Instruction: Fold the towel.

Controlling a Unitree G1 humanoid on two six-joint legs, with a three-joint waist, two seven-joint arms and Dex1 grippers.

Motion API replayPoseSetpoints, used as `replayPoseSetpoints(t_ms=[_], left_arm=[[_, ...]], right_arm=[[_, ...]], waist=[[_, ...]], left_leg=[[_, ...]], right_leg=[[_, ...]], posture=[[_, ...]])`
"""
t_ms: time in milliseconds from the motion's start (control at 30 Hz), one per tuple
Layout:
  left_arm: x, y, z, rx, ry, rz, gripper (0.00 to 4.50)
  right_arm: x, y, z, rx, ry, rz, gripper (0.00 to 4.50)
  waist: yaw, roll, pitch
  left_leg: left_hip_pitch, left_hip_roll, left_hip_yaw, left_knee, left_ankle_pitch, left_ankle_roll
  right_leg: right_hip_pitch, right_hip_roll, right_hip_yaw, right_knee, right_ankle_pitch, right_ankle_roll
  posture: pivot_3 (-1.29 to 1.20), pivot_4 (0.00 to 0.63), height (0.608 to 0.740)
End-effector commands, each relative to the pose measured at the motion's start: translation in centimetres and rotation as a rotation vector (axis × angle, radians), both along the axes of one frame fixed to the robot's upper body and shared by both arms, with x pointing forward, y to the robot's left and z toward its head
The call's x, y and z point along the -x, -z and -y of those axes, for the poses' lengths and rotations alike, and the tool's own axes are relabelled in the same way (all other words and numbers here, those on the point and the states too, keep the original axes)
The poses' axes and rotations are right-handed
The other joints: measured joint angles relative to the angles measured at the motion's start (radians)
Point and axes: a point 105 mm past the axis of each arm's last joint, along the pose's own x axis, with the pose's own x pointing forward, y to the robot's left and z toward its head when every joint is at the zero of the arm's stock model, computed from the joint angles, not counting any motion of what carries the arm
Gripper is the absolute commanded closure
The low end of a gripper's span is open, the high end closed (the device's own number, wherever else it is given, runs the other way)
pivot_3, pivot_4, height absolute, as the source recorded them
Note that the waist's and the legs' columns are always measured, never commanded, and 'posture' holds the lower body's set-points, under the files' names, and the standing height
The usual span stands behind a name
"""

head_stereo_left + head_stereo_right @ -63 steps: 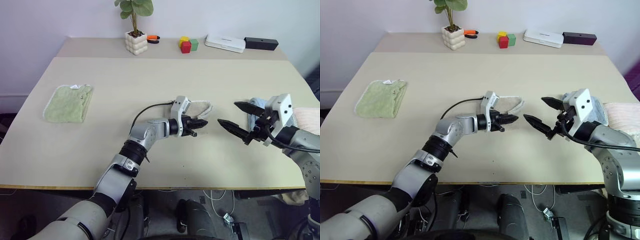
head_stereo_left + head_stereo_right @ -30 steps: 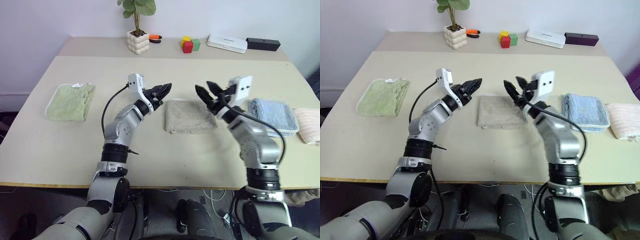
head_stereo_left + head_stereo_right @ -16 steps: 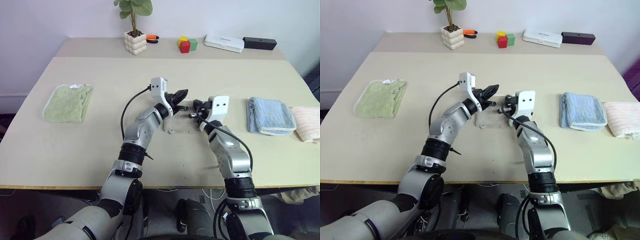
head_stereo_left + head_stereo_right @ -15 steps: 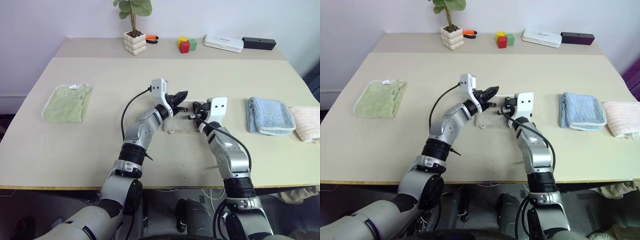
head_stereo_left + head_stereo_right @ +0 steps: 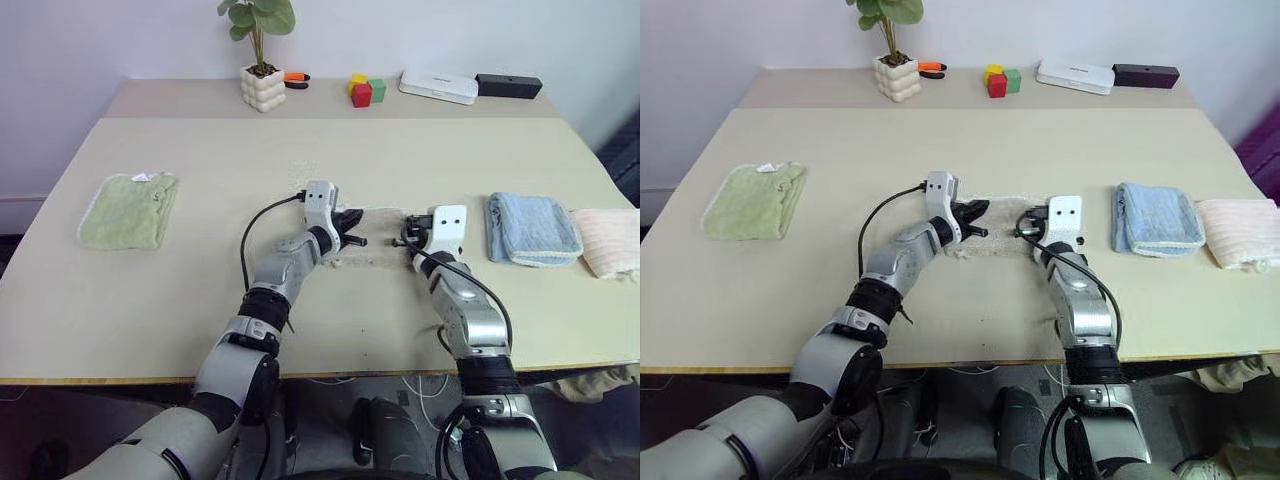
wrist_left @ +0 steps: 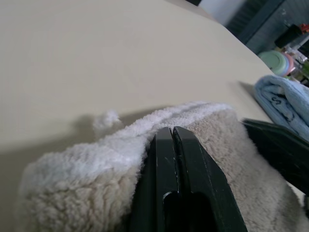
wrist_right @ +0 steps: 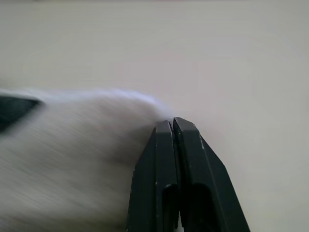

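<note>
Beige tabletop (image 5: pixel 200 290) carries the towel (image 5: pixel 380 240) near its middle, a green towel (image 5: pixel 128 208) toward the left edge and a blue towel (image 5: pixel 532 228) toward the right edge. Bunching or dragging could be caused if the cloth is pushed rather than gripped. The left gripper (image 6: pixel 172 133) and right gripper (image 7: pixel 171 124) are shut, each holding one end of the beige towel.

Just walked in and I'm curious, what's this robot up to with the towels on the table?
The robot is working on the beige towel lying mid-table. Both arms are down at it: the left gripper is at one end and the right gripper at the other, each with its fingers shut. A green towel lies to the left, and a blue towel and a pink towel lie to the right, all untouched.
</note>
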Motion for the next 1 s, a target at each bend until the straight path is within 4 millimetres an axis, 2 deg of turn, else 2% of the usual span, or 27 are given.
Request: replayPoseSetpoints(t_ms=[33,67,133,200,267,300,367,400,433,500,600,733,800,900,1000], left_arm=[[-0.7,-1.0,-2.2,0.069,-0.054,0.016,4.49],[-0.4,-1.7,-2.1,0.096,-0.014,0.037,4.5],[0.5,-3.4,-2.1,0.09,0.072,0.129,3.98],[1.3,-4.9,-2.3,0.094,0.117,0.197,3.27],[1.5,-6.3,-2.8,0.133,0.107,0.225,2.25],[1.7,-6.7,-3.0,0.139,0.117,0.237,1.87],[2.1,-7.1,-3.2,0.134,0.146,0.253,0.77],[2.2,-7.2,-3.5,0.099,0.147,0.279,0.28],[2.3,-7.5,-4.1,0.077,0.145,0.307,0.03],[2.4,-8.0,-5.2,0.059,0.146,0.341,0.03],[2.9,-8.6,-7.7,0.009,0.175,0.402,0.03],[4.9,-8.5,-10.3,-0.071,0.318,0.443,0.03],[5.7,-8.7,-11.6,-0.114,0.345,0.48,0.03],[7.1,-9.3,-14.2,-0.154,0.373,0.527,0.03],[8.4,-9.0,-15.2,-0.198,0.419,0.529,0.03]], right_arm=[[0.1,-1.1,0.2,-0.026,-0.037,0.034,4.48],[0.0,-1.7,0.3,-0.045,-0.054,0.046,4.24],[-0.3,-3.7,1.1,-0.055,-0.088,0.084,3.66],[-0.8,-5.5,3.0,-0.031,-0.063,0.115,2.72],[-1.2,-6.8,4.7,-0.016,-0.031,0.133,1.71],[-1.3,-7.4,5.3,-0.02,-0.025,0.138,1.35],[-1.6,-8.1,6.2,-0.046,-0.014,0.138,0.24],[-1.7,-8.5,6.5,-0.073,-0.015,0.137,0.0],[-1.9,-9.0,6.7,-0.132,-0.029,0.131,0.0],[-2.0,-9.4,6.2,-0.28,-0.087,0.099,0.0],[-1.4,-9.9,3.5,-0.474,-0.31,-0.006,0.0],[-0.7,-8.2,1.5,-0.435,-0.424,-0.143,0.0],[-0.7,-7.5,1.0,-0.452,-0.445,-0.186,0.0],[-0.6,-5.5,-0.7,-0.423,-0.489,-0.269,0.0],[-1.2,-4.3,-1.0,-0.384,-0.462,-0.312,0.0]], waist=[[-0.011,0.0,0.0],[-0.014,0.0,0.0],[-0.014,0.001,0.001],[-0.013,0.003,0.002],[-0.009,0.003,0.002],[-0.007,0.003,0.002],[-0.007,0.003,0.002],[-0.007,0.003,0.002],[-0.009,0.003,0.002],[-0.012,0.003,0.002],[-0.018,0.004,0.002],[-0.016,0.004,0.003],[-0.01,0.005,0.003],[-0.01,0.005,0.003],[-0.013,0.005,0.003]], left_leg=[[0.0,0.0,0.0,0.0,0.0,0.0],[0.0,0.0,0.0,0.0,0.0,0.0],[0.0,0.0,0.0,-0.001,0.0,0.0],[0.0,0.0,0.001,-0.001,0.0,0.0],[-0.001,-0.001,0.001,-0.001,0.0,0.0],[-0.001,-0.001,0.001,0.0,0.0,0.0],[-0.001,-0.001,0.0,0.0,0.0,0.0],[-0.001,-0.001,0.0,0.0,0.0,0.0],[-0.001,-0.001,0.001,-0.001,0.0,0.0],[-0.001,-0.001,0.001,-0.001,0.0,0.0],[0.0,0.0,0.002,-0.001,0.0,0.0],[0.0,0.001,0.002,-0.002,0.0,0.0],[-0.001,0.0,0.002,-0.001,0.0,0.0],[-0.001,0.0,0.001,-0.001,0.0,0.0],[-0.001,0.0,0.001,-0.001,0.0,0.0]], right_leg=[[0.0,0.0,0.0,0.0,0.0,0.0],[0.0,0.0,0.0,0.0,0.0,0.0],[-0.001,0.0,0.0,0.0,0.0,0.0],[-0.001,0.0,0.0,0.0,0.0,0.0],[-0.001,-0.001,0.001,0.0,0.0,0.0],[-0.001,-0.001,0.001,0.0,0.0,0.0],[-0.001,-0.001,0.001,0.0,0.0,0.0],[-0.001,-0.001,0.001,0.0,0.0,0.0],[-0.001,-0.001,0.001,0.0,0.0,0.0],[-0.001,0.0,0.001,0.0,0.0,0.0],[-0.002,0.0,0.001,0.001,0.0,0.0],[-0.002,0.0,0.001,0.001,0.0,0.0],[-0.002,0.0,0.001,0.001,0.0,0.0],[-0.002,-0.001,0.001,0.001,0.0,0.0],[-0.002,-0.001,0.001,0.001,0.0,0.0]], posture=[[0.0,0.15,0.74],[0.0,0.15,0.74],[0.0,0.15,0.74],[0.0,0.15,0.74],[0.0,0.15,0.74],[0.0,0.15,0.74],[0.0,0.15,0.74],[0.0,0.15,0.74],[0.0,0.15,0.74],[0.0,0.15,0.74],[0.0,0.15,0.74],[0.0,0.15,0.74],[0.0,0.15,0.74],[0.0,0.15,0.74],[0.0,0.15,0.74]])
